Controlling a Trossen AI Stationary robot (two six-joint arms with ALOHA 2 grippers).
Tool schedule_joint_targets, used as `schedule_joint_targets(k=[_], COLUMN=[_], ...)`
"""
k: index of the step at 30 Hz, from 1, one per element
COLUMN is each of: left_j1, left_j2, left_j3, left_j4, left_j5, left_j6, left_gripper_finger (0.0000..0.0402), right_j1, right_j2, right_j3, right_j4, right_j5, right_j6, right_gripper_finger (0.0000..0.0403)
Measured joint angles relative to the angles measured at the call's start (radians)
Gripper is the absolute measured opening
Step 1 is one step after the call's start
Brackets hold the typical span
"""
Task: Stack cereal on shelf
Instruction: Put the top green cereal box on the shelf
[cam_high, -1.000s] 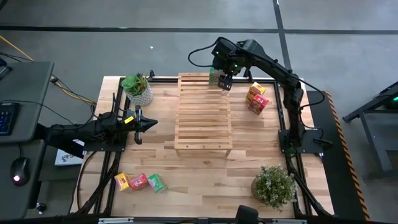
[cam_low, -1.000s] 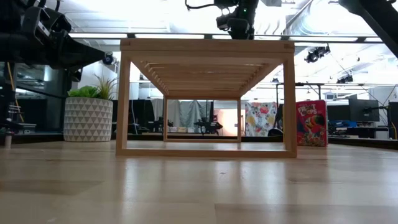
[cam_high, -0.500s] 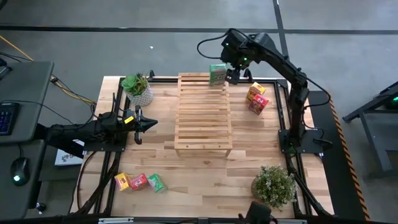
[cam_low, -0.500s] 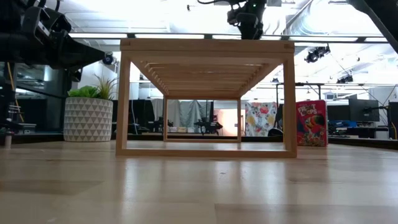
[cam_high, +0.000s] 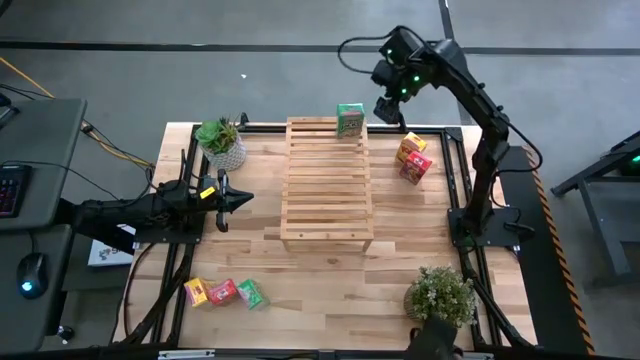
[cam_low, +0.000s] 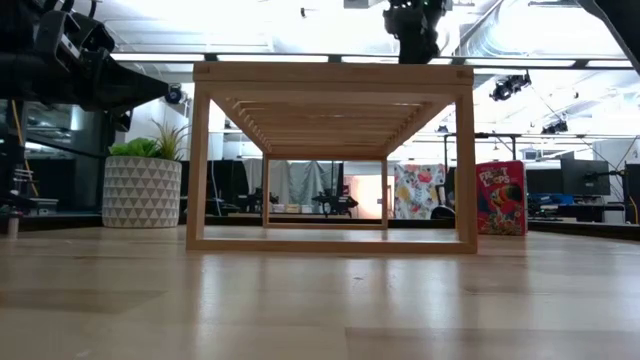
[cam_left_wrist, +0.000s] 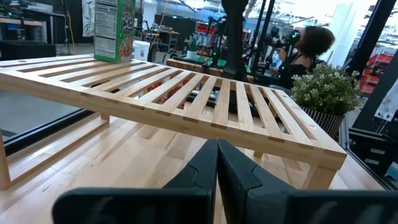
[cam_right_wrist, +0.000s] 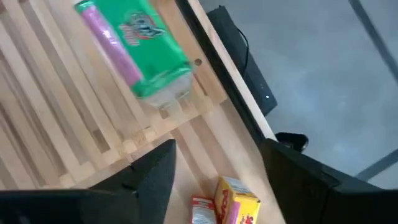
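One green cereal box (cam_high: 350, 120) stands upright on the far right corner of the wooden slatted rack (cam_high: 328, 180); it also shows in the right wrist view (cam_right_wrist: 134, 46) and the left wrist view (cam_left_wrist: 115, 30). My right gripper (cam_high: 388, 103) hangs open above and to the right of it, off the rack's far right corner, touching nothing (cam_right_wrist: 217, 180). A yellow box (cam_high: 412, 147) and a red box (cam_high: 416, 168) stand on the table right of the rack. Three more boxes, yellow (cam_high: 196, 292), red (cam_high: 222, 292) and green (cam_high: 250, 294), lie near the table's near left corner. My left gripper (cam_high: 240, 200) waits shut, left of the rack.
A potted plant in a white pot (cam_high: 222, 140) stands at the rack's far left corner, and another plant (cam_high: 440, 298) stands near the near right corner. Bare tabletop (cam_high: 330, 280) lies between the rack and the near edge. A person (cam_left_wrist: 305, 46) shows beyond the table.
My right gripper has drawn away from the green box, rising and moving toward the table's right and far edges. The green box stays standing on the rack's far right corner.
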Motion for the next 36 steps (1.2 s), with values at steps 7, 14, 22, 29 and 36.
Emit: schedule_joint_targets(k=[7, 14, 22, 29, 36], left_j1=[0.000, 0.000, 0.000, 0.000, 0.000], left_j2=[0.000, 0.000, 0.000, 0.000, 0.000], left_j3=[0.000, 0.000, 0.000, 0.000, 0.000], left_j4=[0.000, 0.000, 0.000, 0.000, 0.000], left_j5=[0.000, 0.000, 0.000, 0.000, 0.000], left_j6=[0.000, 0.000, 0.000, 0.000, 0.000], left_gripper_finger=[0.0003, 0.0003, 0.0003, 0.0003, 0.0003], right_j1=[-0.094, -0.114, -0.070, -0.065, -0.061], right_j2=[-0.074, -0.316, -0.345, -0.293, -0.286], right_j3=[-0.226, -0.766, -1.006, -0.998, -0.997], right_j4=[0.134, 0.689, 1.130, 1.172, 1.150], right_j5=[-0.225, -0.218, -0.114, -0.193, -0.278], right_j6=[-0.013, 0.177, 0.366, 0.363, 0.369], right_gripper_finger=[0.0131, 0.0022, 0.0002, 0.0001, 0.0000])
